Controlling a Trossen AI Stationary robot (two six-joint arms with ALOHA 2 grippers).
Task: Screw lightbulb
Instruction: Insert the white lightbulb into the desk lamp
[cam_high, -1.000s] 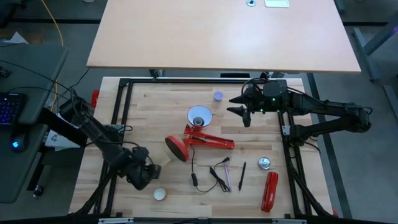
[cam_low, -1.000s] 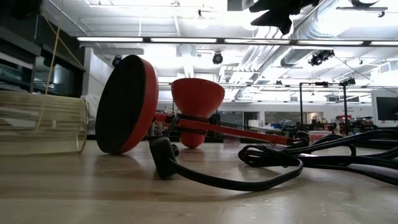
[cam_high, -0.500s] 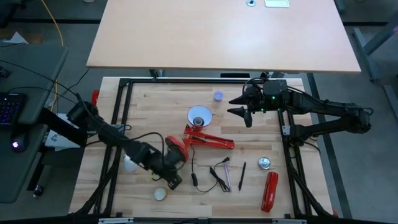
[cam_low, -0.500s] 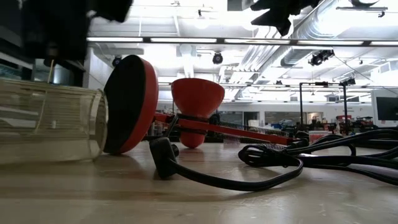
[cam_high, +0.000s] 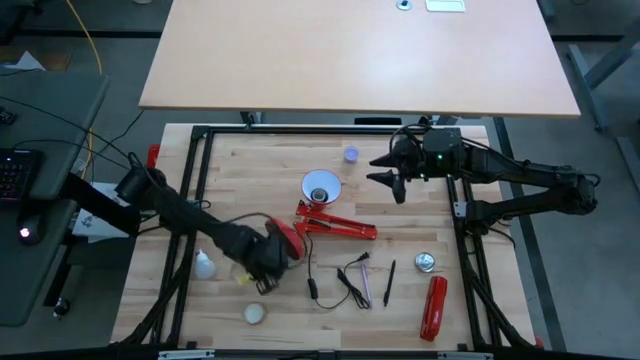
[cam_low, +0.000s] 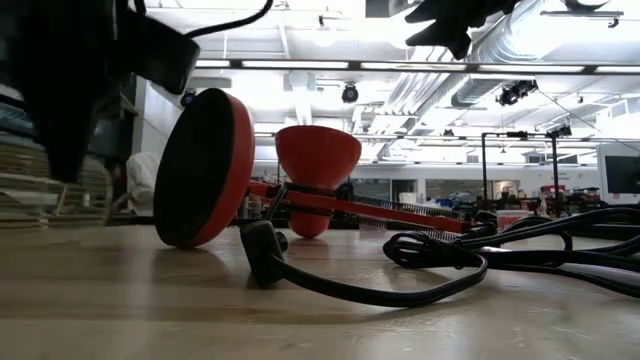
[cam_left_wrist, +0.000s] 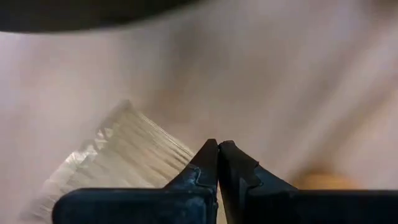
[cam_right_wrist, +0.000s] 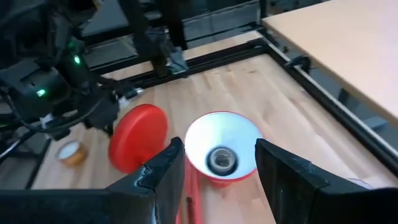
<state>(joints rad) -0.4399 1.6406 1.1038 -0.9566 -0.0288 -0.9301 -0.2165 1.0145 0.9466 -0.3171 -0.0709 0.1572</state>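
Though I looked for brands or lettering, none can be read. My left gripper (cam_high: 258, 280) is pressed shut on nothing, low over the table (cam_high: 400, 310) beside the red lamp (cam_high: 318, 222) base. The lightbulb (cam_high: 204, 265) — small, white, pear-shaped — lies on the wood near the left edge, apart from my fingers. My right gripper (cam_high: 385, 180) hangs parted and empty — near the lamp's shade.

The left claw (cam_high: 262, 285) has swung from the left edge of the surface (cam_high: 400, 320) toward the lamp's round red base (cam_high: 287, 240) and snapped shut. The lightbulb (cam_high: 204, 265) now lies exposed near the left edge, and the clear ribbed cup (cam_left_wrist: 118, 158) has shifted.
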